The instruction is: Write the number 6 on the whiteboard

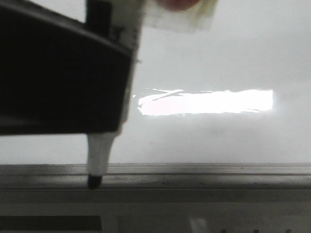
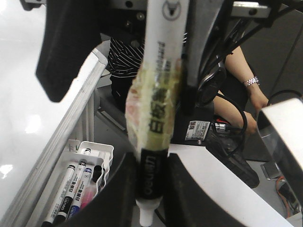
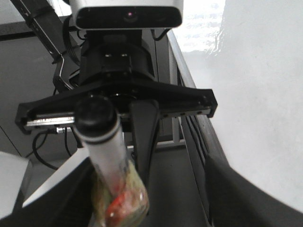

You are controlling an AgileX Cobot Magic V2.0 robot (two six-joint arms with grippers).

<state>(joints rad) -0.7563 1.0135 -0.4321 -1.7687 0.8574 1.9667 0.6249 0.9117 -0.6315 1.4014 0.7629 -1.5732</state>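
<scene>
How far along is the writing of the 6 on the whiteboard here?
Done: a hand grips the white, tape-wrapped marker. In hand: its black tip sits by the grey metal edge rail, low on the glossy white whiteboard. Left: the whole digit; no ink shows on the visible board.

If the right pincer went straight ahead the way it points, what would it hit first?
Probably the marker in the left pincer, which faces the right pincer head-on and grips the marker near its black end. How far apart they are is hard to judge.
</scene>
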